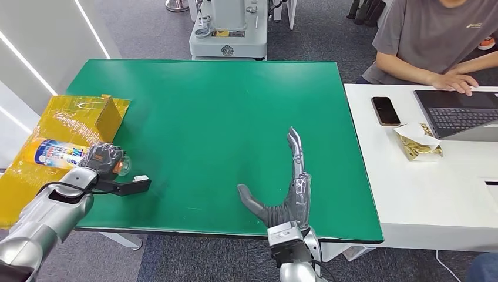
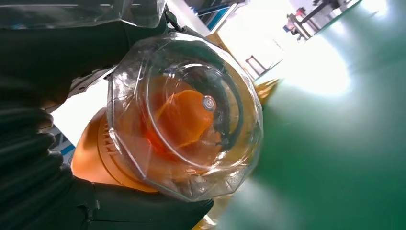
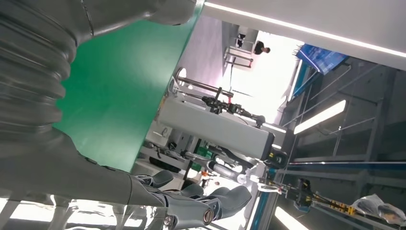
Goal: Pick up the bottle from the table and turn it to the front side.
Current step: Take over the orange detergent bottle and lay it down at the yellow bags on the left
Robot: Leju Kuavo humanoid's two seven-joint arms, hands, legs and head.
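Bottle, lying sideways at the green table's left edge over a yellow bag, is gripped by the left hand; the right hand is held open, fingers extended, empty.

Bright, even office light up top, messy exposure at the wrists

Head view is sharp with soft shadows on the green table. Left wrist view is too close: the bottle cap's clear plastic glints, the table behind goes blurry, and the background is blown out white. Right wrist view has glare from ceiling light strips.
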